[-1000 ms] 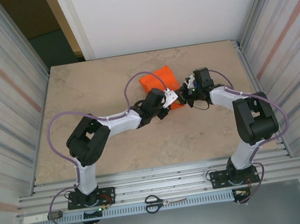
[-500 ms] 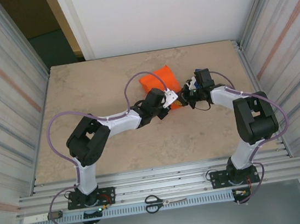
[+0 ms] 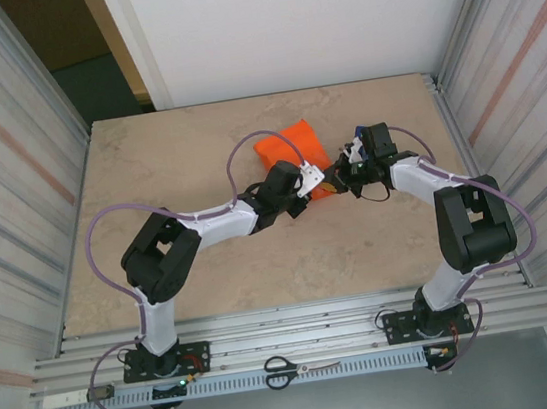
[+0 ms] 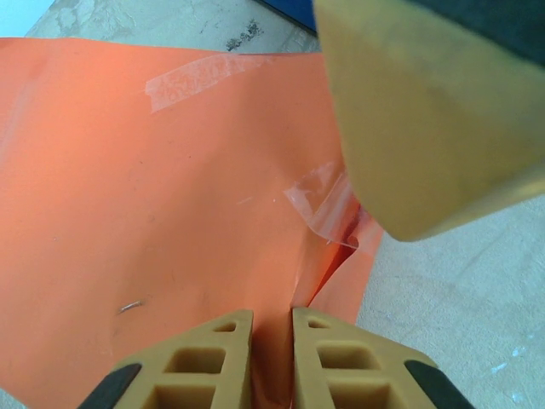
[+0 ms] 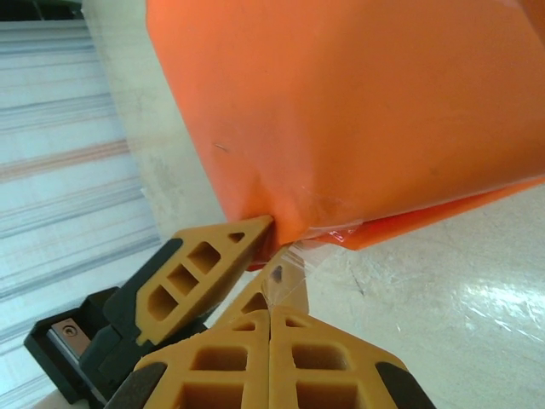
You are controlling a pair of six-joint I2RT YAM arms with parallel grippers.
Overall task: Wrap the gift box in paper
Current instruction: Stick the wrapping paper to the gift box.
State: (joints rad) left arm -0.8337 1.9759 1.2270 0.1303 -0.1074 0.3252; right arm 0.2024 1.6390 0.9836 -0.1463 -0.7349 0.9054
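Observation:
The paper point(image 3: 291, 149) lies as a folded orange bundle at the back middle of the table, and the gift box is hidden inside it. My left gripper point(image 3: 317, 185) is at the bundle's near right corner. In the left wrist view this gripper point(image 4: 272, 322) is slightly open around an upright fold of the paper point(image 4: 153, 196). My right gripper point(image 3: 345, 168) meets it from the right. In the right wrist view it point(image 5: 271, 312) is shut on a clear tape strip point(image 5: 294, 266) that runs up to the paper's point(image 5: 358, 102) corner, beside the left fingers point(image 5: 204, 266).
Two pieces of clear tape point(image 4: 197, 75) are stuck on the paper's top. A blue object's edge point(image 4: 289, 10) shows to the right of the bundle. Scissors point(image 3: 300, 367) lie on the front rail. Ribbed metal walls point(image 3: 8, 179) close in both sides of the table.
The right arm has shifted slightly to the right and its wrist has turned a little. The left arm and the bundle have stayed put.

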